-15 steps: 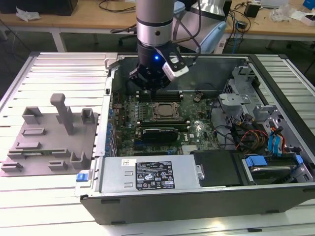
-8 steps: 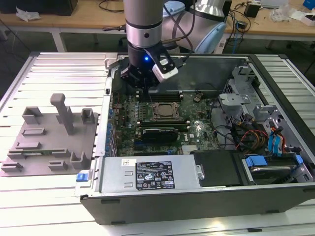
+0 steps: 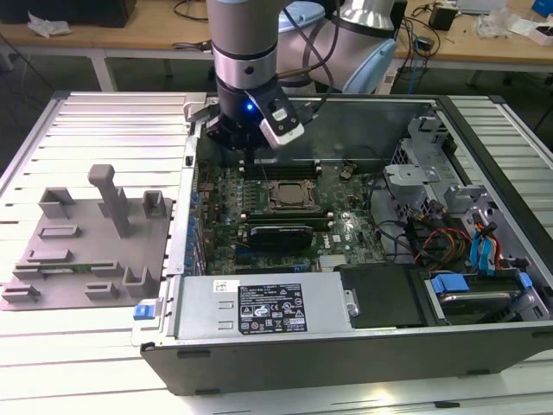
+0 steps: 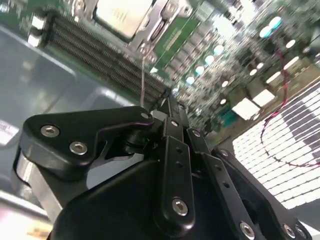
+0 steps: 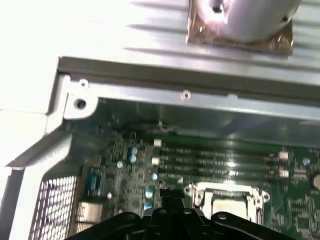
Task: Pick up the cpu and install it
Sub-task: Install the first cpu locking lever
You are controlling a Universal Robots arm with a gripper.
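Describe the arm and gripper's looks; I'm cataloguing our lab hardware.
The arm is a silver-grey cylinder with a dark band, ending in a black wrist with a blue light and a white camera box. The gripper is black linkage bars with silver screws.

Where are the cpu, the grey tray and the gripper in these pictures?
cpu [image 4: 122,15], second wrist view, its pale metal top.
grey tray [image 3: 95,246], exterior view, its bare flat base.
gripper [image 4: 168,104], second wrist view, the tip where its jaws meet.
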